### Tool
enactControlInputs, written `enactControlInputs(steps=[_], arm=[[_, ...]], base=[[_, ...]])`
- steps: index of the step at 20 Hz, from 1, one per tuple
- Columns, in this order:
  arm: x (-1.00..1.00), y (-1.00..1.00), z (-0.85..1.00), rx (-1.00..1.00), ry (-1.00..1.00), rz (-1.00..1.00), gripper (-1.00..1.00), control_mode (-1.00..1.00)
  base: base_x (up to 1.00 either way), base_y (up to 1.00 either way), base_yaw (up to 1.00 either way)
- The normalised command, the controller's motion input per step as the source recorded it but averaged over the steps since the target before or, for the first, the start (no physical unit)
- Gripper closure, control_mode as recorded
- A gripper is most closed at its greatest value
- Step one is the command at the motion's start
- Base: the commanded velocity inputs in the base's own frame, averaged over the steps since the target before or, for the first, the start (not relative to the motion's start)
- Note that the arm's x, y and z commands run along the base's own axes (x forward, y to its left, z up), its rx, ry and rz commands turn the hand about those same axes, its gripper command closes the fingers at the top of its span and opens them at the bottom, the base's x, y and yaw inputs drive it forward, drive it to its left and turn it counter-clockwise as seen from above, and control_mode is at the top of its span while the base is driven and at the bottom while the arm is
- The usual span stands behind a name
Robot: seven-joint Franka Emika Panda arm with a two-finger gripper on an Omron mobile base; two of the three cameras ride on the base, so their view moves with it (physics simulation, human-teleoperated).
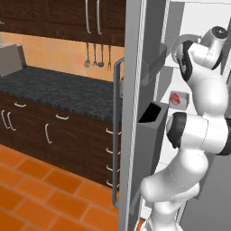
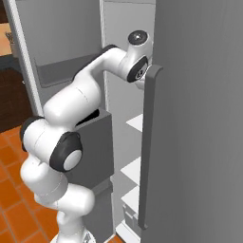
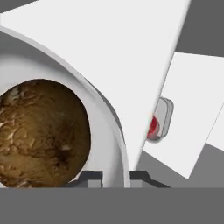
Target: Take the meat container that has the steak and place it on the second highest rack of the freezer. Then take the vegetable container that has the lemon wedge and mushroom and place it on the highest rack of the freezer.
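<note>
The mushroom (image 3: pixel 41 133) looms nearest in the hand view, inside the vegetable container (image 3: pixel 111 144), whose rim the gripper (image 3: pixel 114 177) jaws pinch, over the highest rack (image 3: pixel 109 52) of the freezer (image 1: pixel 135 135). The meat container (image 3: pixel 162 119) with the steak (image 3: pixel 152 127) sits on the shelf below. If released while overhanging, the container could tip off; no writing is legible.

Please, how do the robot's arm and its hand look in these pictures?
The arm is built of smooth, rounded, glossy white segments with dark joint rings and round grey caps. The hand ends in two small dark finger tips. No cables are visible.
</note>
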Motion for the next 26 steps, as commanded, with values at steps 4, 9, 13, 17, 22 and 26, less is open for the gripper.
enactControlInputs(steps=[4,9,13,17,22,26], arm=[[0.18,0.00,0.00,0.00,0.00,0.00,-1.00,-1.00],[0.00,0.00,0.00,-0.01,-0.09,0.00,-1.00,-1.00],[-0.20,0.17,0.00,-0.07,-0.29,0.01,-1.00,-1.00],[-0.66,0.23,0.14,-0.08,-0.20,0.00,-1.00,-1.00],[-0.82,0.16,0.46,-0.11,-0.11,0.00,-1.00,-1.00],[-1.00,0.31,0.32,-0.17,-0.10,0.02,-1.00,-1.00]], base=[[0.00,0.00,0.00],[0.00,0.00,0.00],[0.00,0.00,0.00],[0.00,0.00,0.00],[0.00,0.00,0.00],[0.00,0.00,0.00]])
